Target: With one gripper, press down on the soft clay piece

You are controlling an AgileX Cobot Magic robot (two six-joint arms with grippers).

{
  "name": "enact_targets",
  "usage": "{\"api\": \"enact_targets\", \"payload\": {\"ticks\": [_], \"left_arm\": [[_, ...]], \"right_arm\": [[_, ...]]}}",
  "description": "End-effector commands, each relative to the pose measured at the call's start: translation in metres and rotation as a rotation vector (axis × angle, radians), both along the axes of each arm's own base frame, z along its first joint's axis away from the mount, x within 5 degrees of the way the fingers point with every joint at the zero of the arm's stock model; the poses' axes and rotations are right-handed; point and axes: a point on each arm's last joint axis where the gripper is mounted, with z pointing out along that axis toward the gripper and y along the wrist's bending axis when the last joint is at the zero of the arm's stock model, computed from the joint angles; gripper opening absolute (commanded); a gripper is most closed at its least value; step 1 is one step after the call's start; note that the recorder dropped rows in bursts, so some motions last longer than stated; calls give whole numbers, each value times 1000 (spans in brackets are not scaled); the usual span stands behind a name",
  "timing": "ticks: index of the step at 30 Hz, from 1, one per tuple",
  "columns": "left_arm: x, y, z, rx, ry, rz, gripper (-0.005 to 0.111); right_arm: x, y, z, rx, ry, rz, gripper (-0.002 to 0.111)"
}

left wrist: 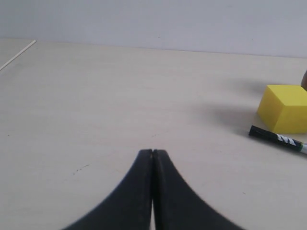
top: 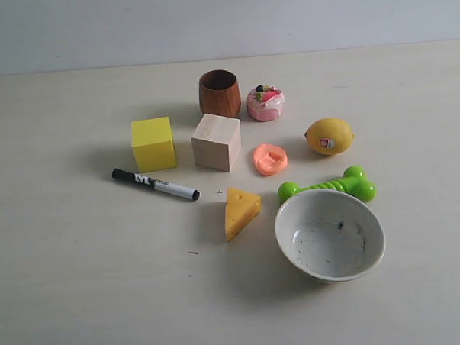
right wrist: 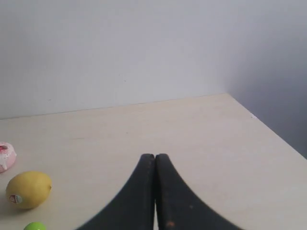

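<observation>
Bowl (top: 291,225): white, speckled with dark marks inside, upright at the lower right of the exterior view, nearest the camera.
Cheese wedge (top: 240,211): yellow-orange toy, just left of the bowl, near the middle of the frame.
Bone toy (top: 327,186): bright green, lying just above the bowl's far rim.
Marker (top: 155,183): black cap and white barrel, lying slanted left of centre, just below the yellow cube.
Clay piece (top: 270,158): small flat salmon-orange lump with grooved dents on top, at the centre of the exterior view, between the wooden block and the lemon and below the toy cake; it touches none of them.
Wooden block (top: 216,142): pale cube, just left of the clay piece.
Yellow cube (top: 153,144): left of the wooden block, apart from it.
Wooden cup (top: 220,93): dark brown, upright, above the wooden block.
Toy cake (top: 265,103): pink and round, just right of the cup.
Lemon (top: 329,135): yellow with a small sticker, right of the clay piece.
Table (top: 82,286): pale and wood-grained.
Left gripper (left wrist: 152,152): black fingers pressed together, over bare table, with the yellow cube and marker off to one side.
Right gripper (right wrist: 155,155): black fingers likewise pressed together, over bare table, with the lemon well off to the side.
</observation>
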Motion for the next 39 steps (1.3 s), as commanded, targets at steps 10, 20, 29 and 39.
{"api": "enact_targets", "payload": {"ticks": [10, 20, 29, 39], "left_arm": [[0, 0, 2, -4, -17, -6, 0], [0, 0, 2, -4, -17, -6, 0], [0, 0, 2, -4, -17, -6, 0], [0, 0, 2, -4, -17, -6, 0]], "right_arm": [[-19, 8, -47, 23, -133, 64, 0], [-20, 8, -53, 31, -79, 70, 0], [-22, 8, -62, 41, 22, 68, 0], [-22, 8, -65, 35, 53, 69, 0]]}}
